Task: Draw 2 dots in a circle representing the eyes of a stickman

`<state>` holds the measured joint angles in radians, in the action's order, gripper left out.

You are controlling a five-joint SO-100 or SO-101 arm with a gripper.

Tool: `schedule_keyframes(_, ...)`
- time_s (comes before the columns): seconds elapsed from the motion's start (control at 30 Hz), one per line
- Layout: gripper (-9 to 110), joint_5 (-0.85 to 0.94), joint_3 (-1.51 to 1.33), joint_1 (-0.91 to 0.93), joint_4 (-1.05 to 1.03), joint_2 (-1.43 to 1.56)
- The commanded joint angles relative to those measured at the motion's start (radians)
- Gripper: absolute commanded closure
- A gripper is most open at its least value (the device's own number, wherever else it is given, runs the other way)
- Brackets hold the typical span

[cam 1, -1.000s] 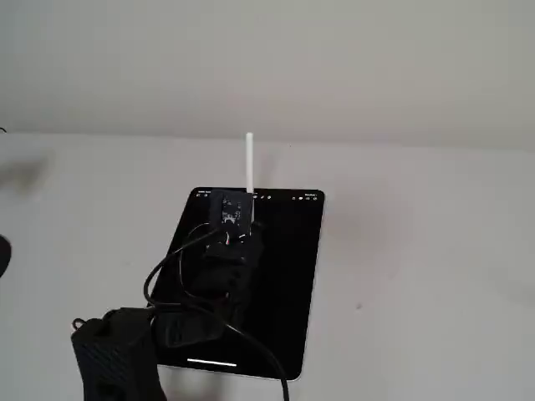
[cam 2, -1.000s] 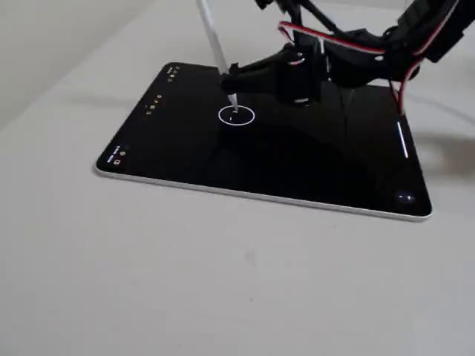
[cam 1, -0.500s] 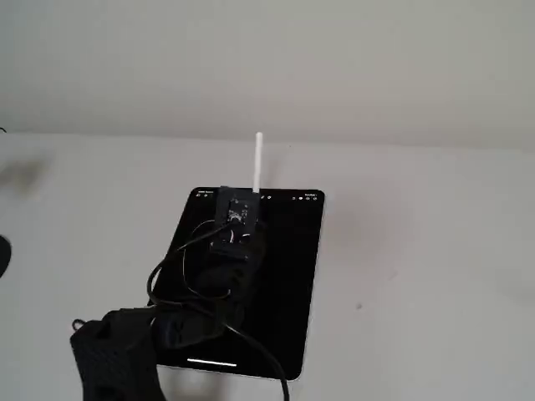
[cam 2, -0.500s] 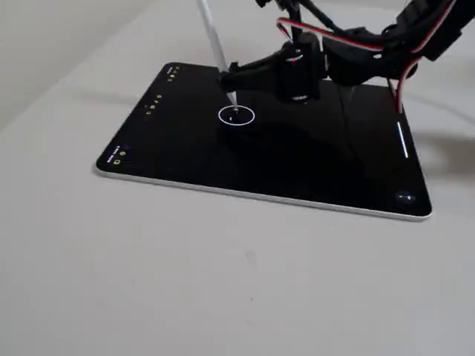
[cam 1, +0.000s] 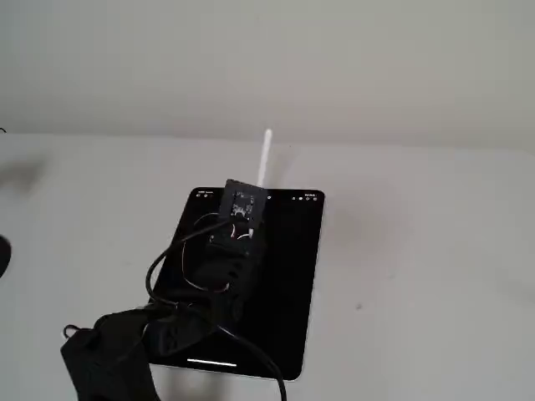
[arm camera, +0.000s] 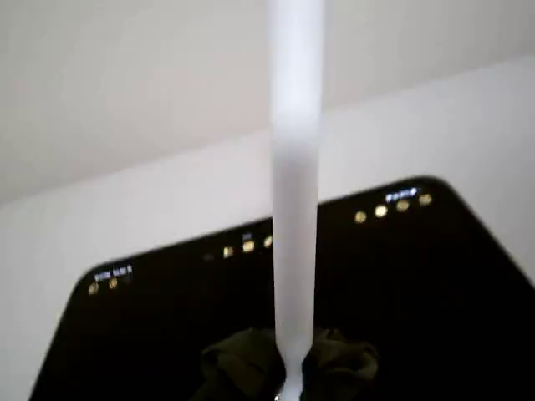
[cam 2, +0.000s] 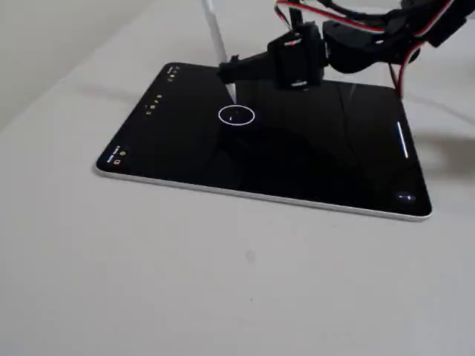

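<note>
Pinching a white pen (cam 2: 217, 37) in the gripper (cam 2: 236, 70) above the tablet (cam 2: 319, 159), tip near the top of the circle (cam 2: 237, 115) with one faint mark inside, risking a stray streak or a dot outside the ring if lowered off-centre.

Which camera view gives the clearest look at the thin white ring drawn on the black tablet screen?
The fixed view from the tablet's side: the thin white ring lies in the open on the black tablet screen, below the white stylus, with a faint mark inside. In the other fixed view the arm covers that area; the wrist view shows only the stylus and screen icons.
</note>
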<state>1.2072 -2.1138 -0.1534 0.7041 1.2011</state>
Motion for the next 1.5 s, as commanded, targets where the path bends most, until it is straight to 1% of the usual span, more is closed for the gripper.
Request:
schedule_keyframes(0.0, 102, 0.003, 0.006, 0.020, 0.005, 0.087)
schedule_keyframes(0.53, 102, 0.015, 0.015, 0.002, 0.032, 0.028)
schedule_keyframes(0.63, 102, 0.000, 0.005, 0.003, 0.018, 0.060)
schedule_keyframes(0.7, 102, -0.080, -0.005, 0.003, -0.069, 0.143)
schedule_keyframes(0.77, 102, -0.204, -0.011, 0.002, -0.198, 0.265)
schedule_keyframes(0.93, 102, -0.571, -0.011, -0.029, -0.612, 0.630)
schedule_keyframes(1.07, 102, -0.802, -0.011, -0.043, -0.900, 0.916)
schedule_keyframes(1.13, 102, -0.891, -0.011, -0.048, -1.046, 1.060)
schedule_keyframes(1.27, 102, -0.989, -0.038, -0.058, -1.284, 1.298)
schedule_keyframes(1.47, 102, -0.999, -0.213, -0.071, -1.536, 1.657)
